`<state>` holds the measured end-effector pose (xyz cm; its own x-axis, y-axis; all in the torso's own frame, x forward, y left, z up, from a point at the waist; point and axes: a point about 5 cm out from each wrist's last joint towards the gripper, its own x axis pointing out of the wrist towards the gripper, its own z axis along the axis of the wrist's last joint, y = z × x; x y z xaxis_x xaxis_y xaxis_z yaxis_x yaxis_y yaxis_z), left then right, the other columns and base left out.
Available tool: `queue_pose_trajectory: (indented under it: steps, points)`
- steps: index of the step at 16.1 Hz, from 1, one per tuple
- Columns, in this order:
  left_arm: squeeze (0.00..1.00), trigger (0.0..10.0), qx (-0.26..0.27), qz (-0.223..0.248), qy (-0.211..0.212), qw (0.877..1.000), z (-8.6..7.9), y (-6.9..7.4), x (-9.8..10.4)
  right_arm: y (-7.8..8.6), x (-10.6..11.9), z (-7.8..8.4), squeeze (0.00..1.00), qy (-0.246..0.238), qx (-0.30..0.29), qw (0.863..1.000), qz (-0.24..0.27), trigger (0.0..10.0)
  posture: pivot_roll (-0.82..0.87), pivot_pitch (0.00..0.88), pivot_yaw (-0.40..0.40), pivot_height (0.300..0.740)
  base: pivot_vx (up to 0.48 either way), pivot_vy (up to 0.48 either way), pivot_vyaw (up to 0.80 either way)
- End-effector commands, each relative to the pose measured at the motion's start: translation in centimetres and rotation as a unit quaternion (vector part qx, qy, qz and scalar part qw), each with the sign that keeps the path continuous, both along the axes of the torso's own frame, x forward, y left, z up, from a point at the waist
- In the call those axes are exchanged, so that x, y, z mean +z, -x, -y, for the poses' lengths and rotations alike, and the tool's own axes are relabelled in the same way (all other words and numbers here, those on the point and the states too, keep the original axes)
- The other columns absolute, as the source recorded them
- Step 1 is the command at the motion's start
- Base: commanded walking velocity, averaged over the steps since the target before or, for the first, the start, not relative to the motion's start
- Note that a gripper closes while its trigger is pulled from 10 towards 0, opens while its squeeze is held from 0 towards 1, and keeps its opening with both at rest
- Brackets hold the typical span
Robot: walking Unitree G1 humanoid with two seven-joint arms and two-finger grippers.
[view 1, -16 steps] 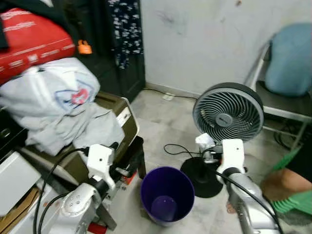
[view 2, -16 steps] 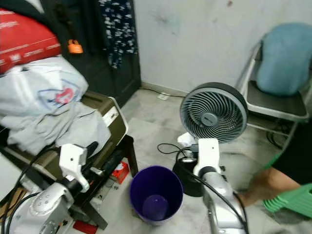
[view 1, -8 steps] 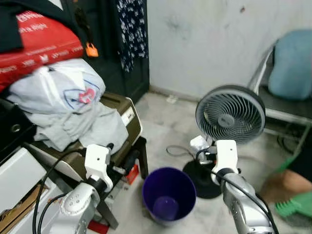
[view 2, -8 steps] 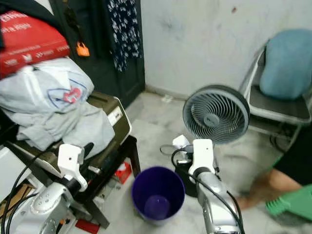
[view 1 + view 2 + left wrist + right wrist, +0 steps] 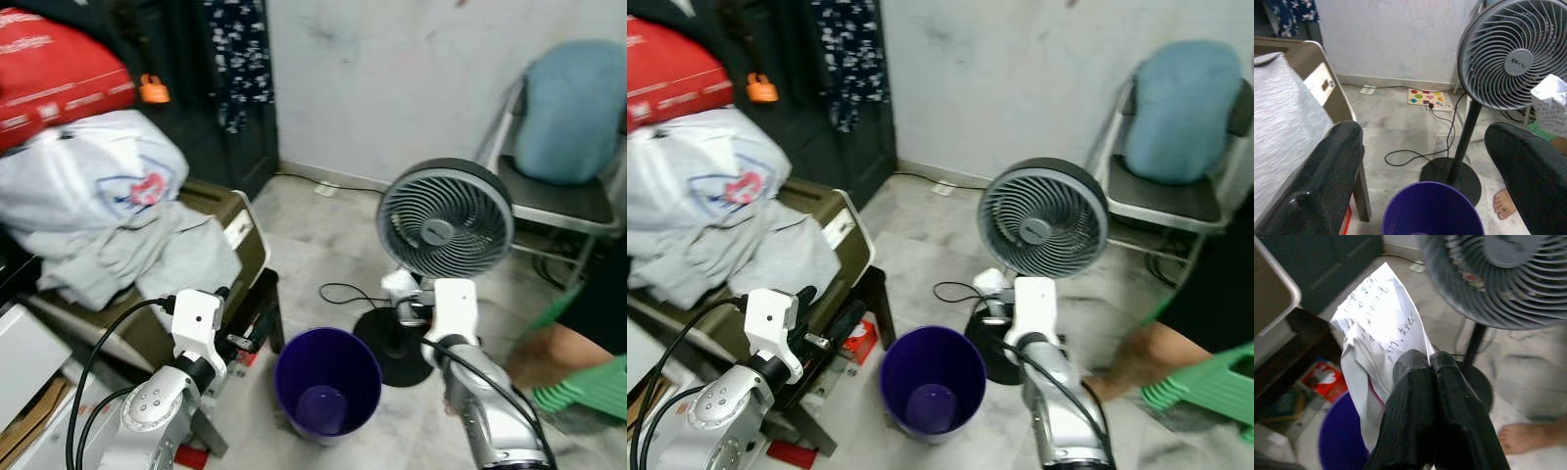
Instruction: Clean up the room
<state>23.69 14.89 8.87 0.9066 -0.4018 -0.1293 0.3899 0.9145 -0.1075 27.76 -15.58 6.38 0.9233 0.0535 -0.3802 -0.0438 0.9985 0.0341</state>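
Presently, the right gripper [image 5: 1429, 364] holds a crumpled white paper [image 5: 1378, 328] bearing handwriting, its jaws closed tight on the sheet's edge. In the left eye view the paper [image 5: 398, 283] sits at the gripper's tip, in front of the stand of a grey pedestal fan [image 5: 445, 219] and beside the rim of a purple bin [image 5: 327, 380] that stands on the pale tiled floor [image 5: 323, 235]. The bin is upright; its inside shows only a paler purple base. The left gripper [image 5: 1425, 161] is raised to the left of the bin with its jaws spread wide and holding nothing. To the robot's left, grey cloth and a white bag [image 5: 93, 181] are heaped on an olive-brown case [image 5: 240, 225], with a red package [image 5: 59, 73] above. A black cable [image 5: 343, 294] lies on the floor by the fan's round base. A person's bare foot [image 5: 1504, 205] rests near that base, and a folding chair [image 5: 558, 196] with a blue cushion stands against the wall.
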Motion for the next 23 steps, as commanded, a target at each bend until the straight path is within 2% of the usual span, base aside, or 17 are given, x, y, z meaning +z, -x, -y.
queue_pose_trajectory:
  steps: [1, 3, 14, 23]
  points:
    - [0.00, 10.0, -0.002, 0.003, -0.001, 1.000, -0.18, -0.05, 0.06, 0.11, 0.06, 0.39, 0.00, 0.003, -0.004, 1.000, 0.002, 10.0, -0.13, 0.000, 0.022, 0.740, 0.259, 0.000, 0.00]
    - [0.00, 10.0, -0.006, 0.003, 0.000, 1.000, -0.01, -0.02, 0.09, 0.06, 0.08, 0.43, 0.00, 0.002, -0.007, 1.000, 0.004, 10.0, -0.13, 0.000, 0.022, 0.740, 0.274, 0.000, 0.00]
    - [0.00, 10.0, -0.013, 0.002, -0.001, 1.000, 0.19, -0.10, 0.01, 0.00, 0.10, 0.52, 0.00, 0.003, -0.004, 1.000, 0.005, 10.0, -0.13, 0.000, 0.021, 0.740, 0.000, 0.000, 0.00]
    - [0.00, 10.0, -0.014, 0.000, 0.001, 1.000, 0.29, -0.04, -0.06, 0.05, 0.04, 0.59, 0.00, 0.006, -0.002, 1.000, 0.002, 10.0, -0.13, 0.000, 0.017, 0.740, 0.268, 0.000, 0.00]
